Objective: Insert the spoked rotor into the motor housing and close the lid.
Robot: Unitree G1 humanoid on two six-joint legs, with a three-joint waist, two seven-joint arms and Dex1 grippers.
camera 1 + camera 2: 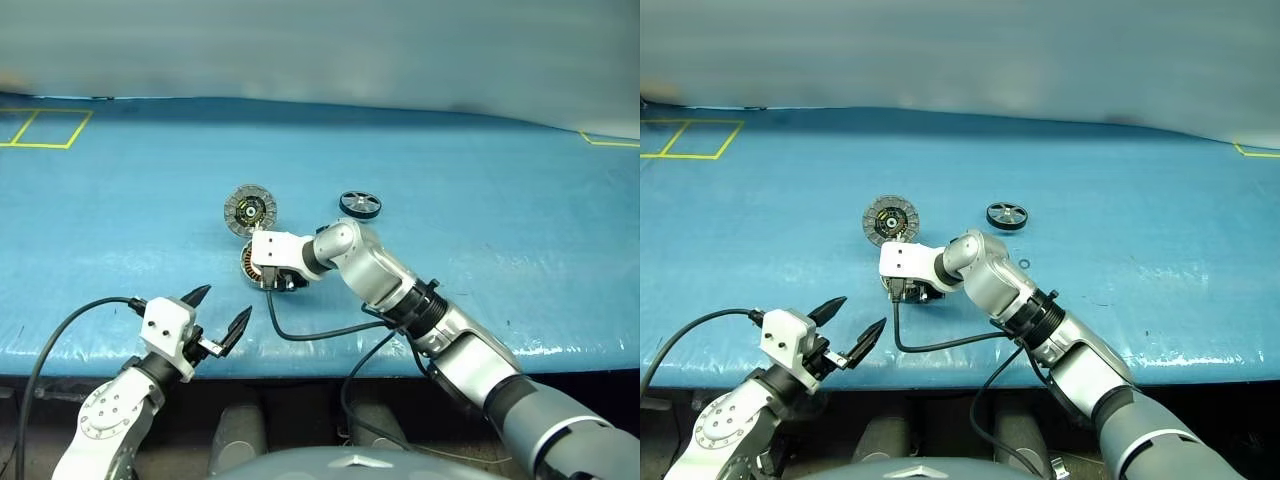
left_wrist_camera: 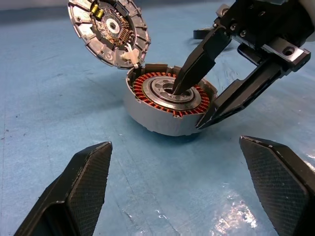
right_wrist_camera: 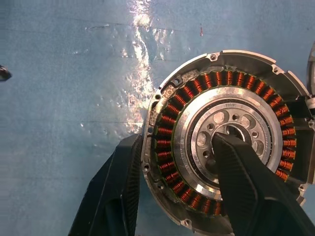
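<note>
Jaws of our right gripper (image 3: 174, 189) clamp the motor housing (image 2: 170, 105) wall, 1 finger in the hub, 1 outside, the left gripper (image 1: 222, 312) gapes idle, so we steady the housing before fetching the spoked rotor (image 1: 360, 204) beyond, lid (image 1: 250, 209) open.

One rotor (image 1: 360, 205); one housing (image 2: 167, 105) — one lid (image 2: 109, 30)

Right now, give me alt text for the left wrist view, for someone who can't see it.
The right end effector straddles the wall of the motor housing, one finger in its silvery hub and the other outside. Its lid stands open behind, on a blue table; the left end effector is open in front.
</note>
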